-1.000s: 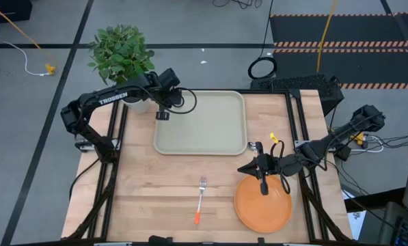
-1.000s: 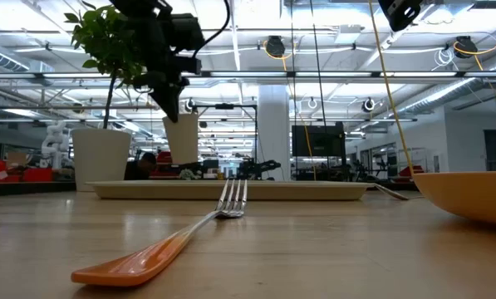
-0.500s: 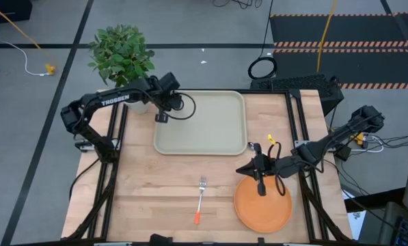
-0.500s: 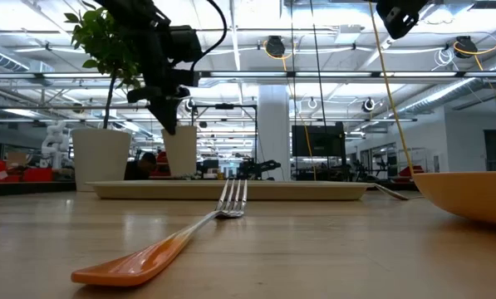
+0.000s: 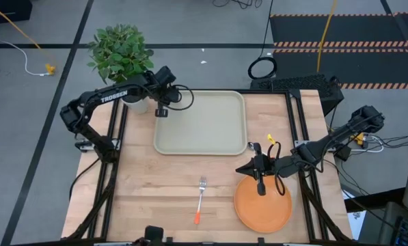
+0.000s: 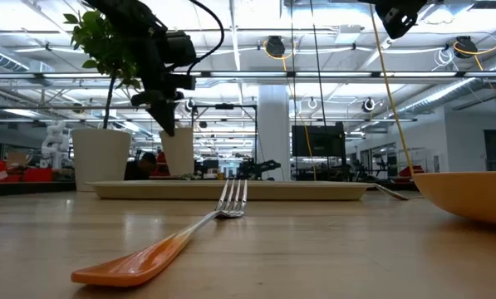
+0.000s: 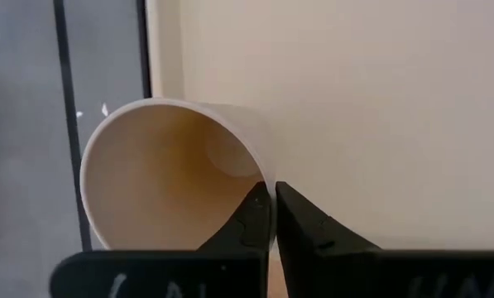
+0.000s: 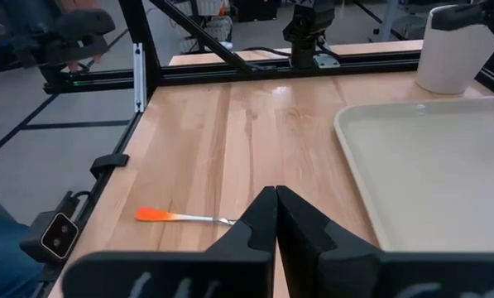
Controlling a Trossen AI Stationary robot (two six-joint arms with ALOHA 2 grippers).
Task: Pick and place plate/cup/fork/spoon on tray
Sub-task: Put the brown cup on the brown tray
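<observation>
My left gripper [image 5: 161,109] is shut on the small beige cup [image 7: 172,174] over the far left corner of the pale tray [image 5: 210,130]. In the low view the cup [image 6: 179,151] hangs upright under the fingers. My right gripper [image 5: 260,186] is shut and empty, high above the far edge of the orange plate [image 5: 263,208], which lies flat on the table. The fork [image 5: 200,200] lies flat on the table in front of the tray. The spoon [image 6: 389,192] lies by the tray's near right corner, partly hidden by my right arm. My left gripper holds the cup's rim wall [image 7: 267,184], one finger [image 7: 251,219] inside the cup and one [image 7: 300,223] outside. The fingers come from above, pointing down. The cup is upright with its mouth up. I cannot tell whether its bottom touches the tray.
A white pot with a green plant [image 5: 121,55] stands just beyond the tray's far left corner, close to my left arm. Black frame rails [image 5: 118,157] run along the table's left and right sides. Bare wood [image 5: 156,184] lies left of the fork.
My left gripper has gone down a little with the cup, which stays upright in the hold and now hangs lower over the tray's far left corner.
</observation>
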